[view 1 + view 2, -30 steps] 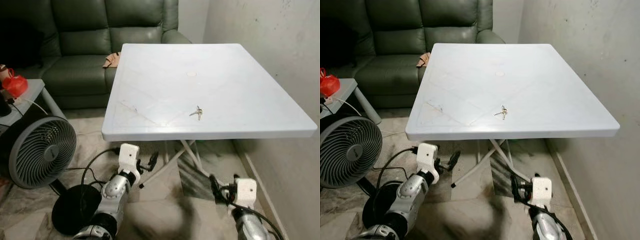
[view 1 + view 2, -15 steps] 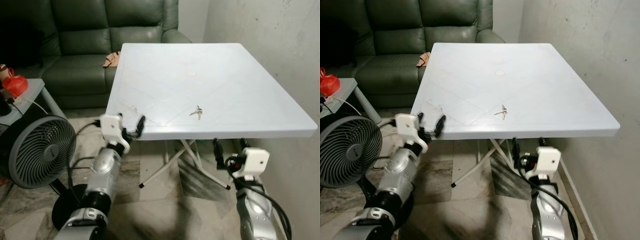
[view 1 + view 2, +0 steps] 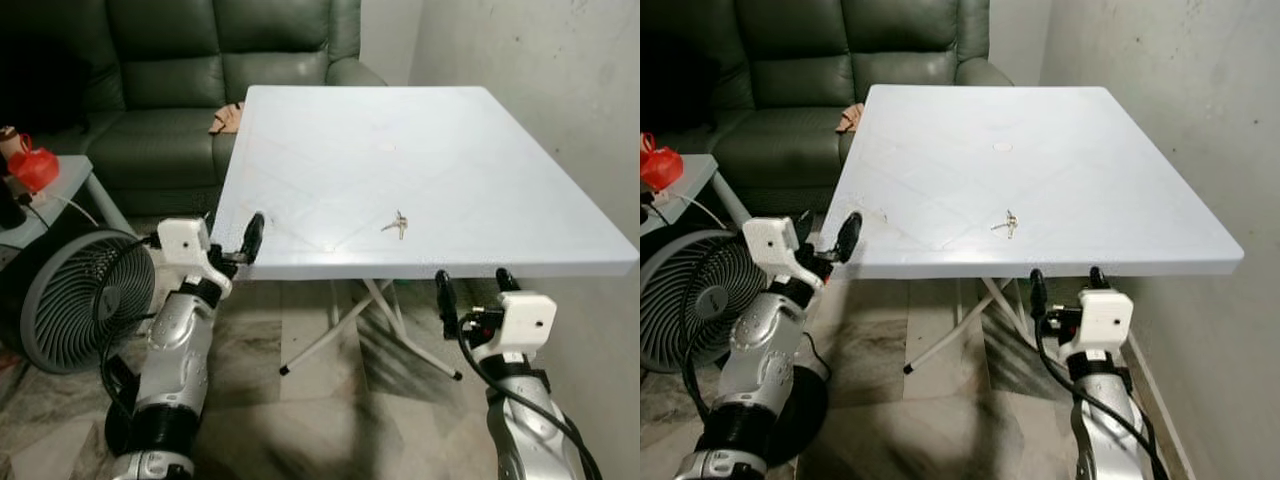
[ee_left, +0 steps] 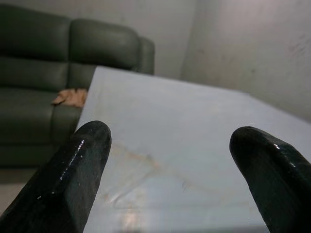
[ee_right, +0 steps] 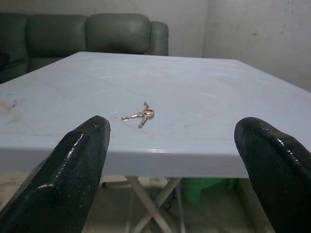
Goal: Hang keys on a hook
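Note:
A small bunch of keys (image 3: 398, 224) lies flat on the white folding table (image 3: 400, 130), near its front edge and a little right of the middle. My left gripper (image 3: 235, 240) is raised at the table's front left corner, open with nothing between its fingers (image 4: 77, 170). My right gripper (image 3: 472, 290) is held just before and slightly above the front edge, right of the keys. It is open and points at the keys (image 5: 140, 115), a short way from them.
A dark green sofa (image 3: 200, 90) stands behind the table with a tan object (image 3: 225, 118) on its seat. A floor fan (image 3: 70, 300) and a side table with a red thing (image 3: 35, 170) are at left. A wall (image 3: 560, 80) runs along the right.
Both arms have risen from just below table height to just above it. The left gripper has gone to the table's front left corner, the right to its front edge. The keys lie unmoved.

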